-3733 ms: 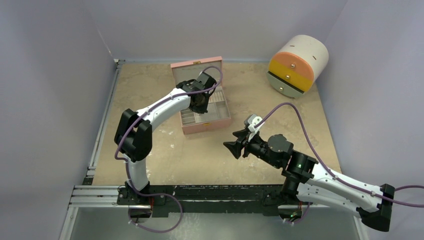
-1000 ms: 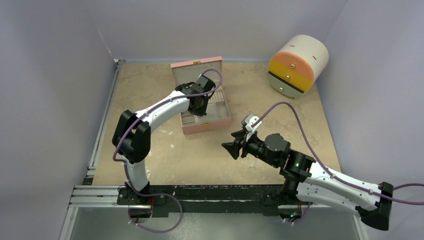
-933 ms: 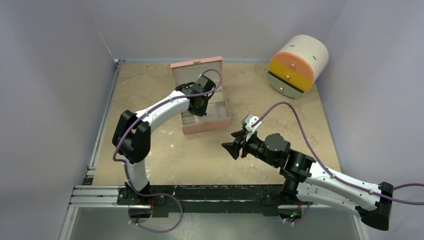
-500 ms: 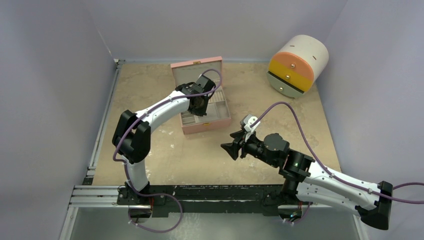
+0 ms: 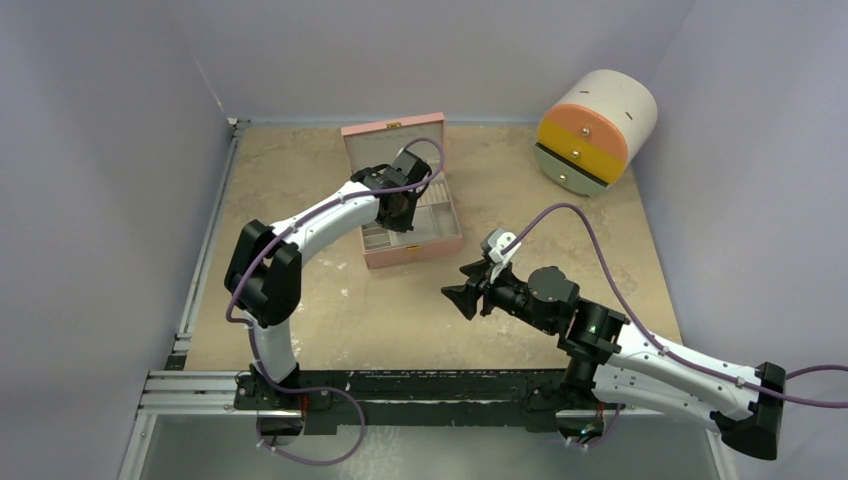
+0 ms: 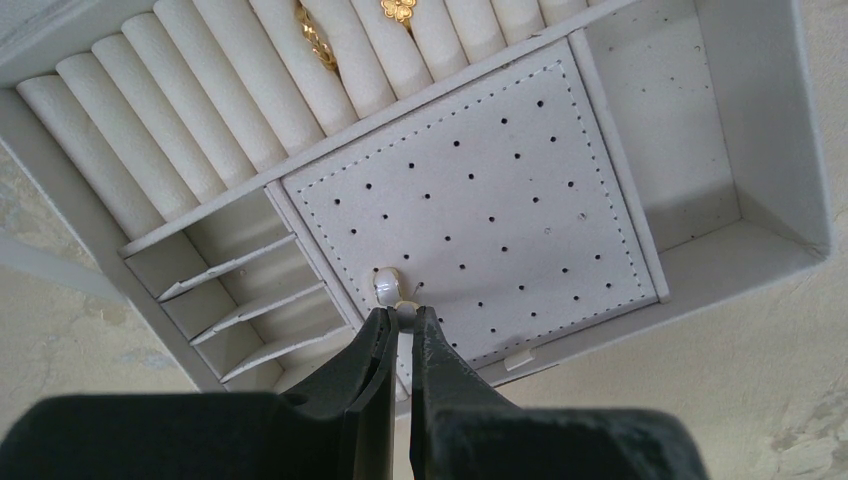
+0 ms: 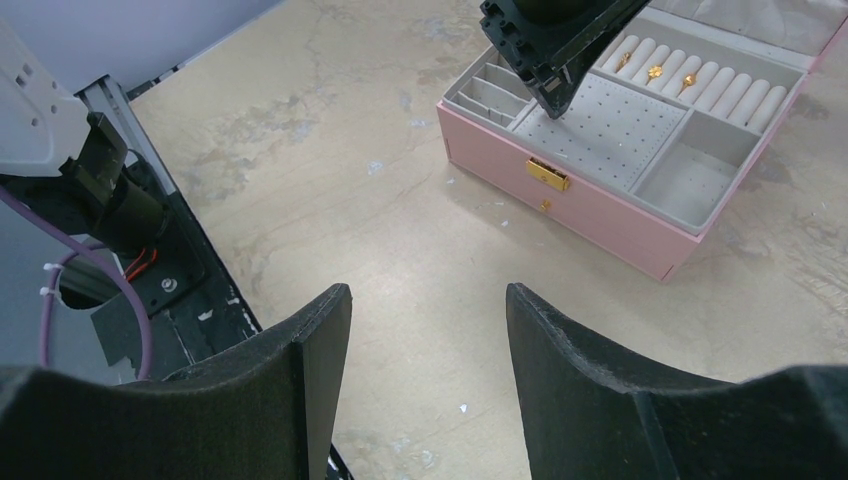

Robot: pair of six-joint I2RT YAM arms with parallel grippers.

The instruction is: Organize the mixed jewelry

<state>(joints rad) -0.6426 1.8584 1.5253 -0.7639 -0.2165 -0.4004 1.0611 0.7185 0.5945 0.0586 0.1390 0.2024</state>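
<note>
Left claw [image 6: 401,318]: closed, tips pinching a small pale stud [image 6: 388,288] against the perforated panel [image 6: 500,180].
Gold pieces [image 7: 655,71]: 3, in the ring rolls [image 6: 200,110] beyond those tips.
Right claw [image 7: 428,300]: spread wide, empty; pink box [image 7: 600,215] ahead of it.

We take the box [image 5: 418,250] as our marker: it sits on the table [image 5: 300,190], lid [image 5: 375,140] upright behind. Inside, rolls [image 6: 200,100] line the back, rings [image 6: 312,35] tucked among them; before them lie slots [image 6: 250,290] at left, a holed panel [image 6: 480,190] midway, a bin [image 6: 670,120] at right. An earring [image 6: 387,287] sits near the panel's front left corner, between the left gripper's [image 6: 400,312] tips. The right gripper [image 7: 428,295] hangs before and right of the box, a drum [image 5: 597,125] behind and right.
</note>
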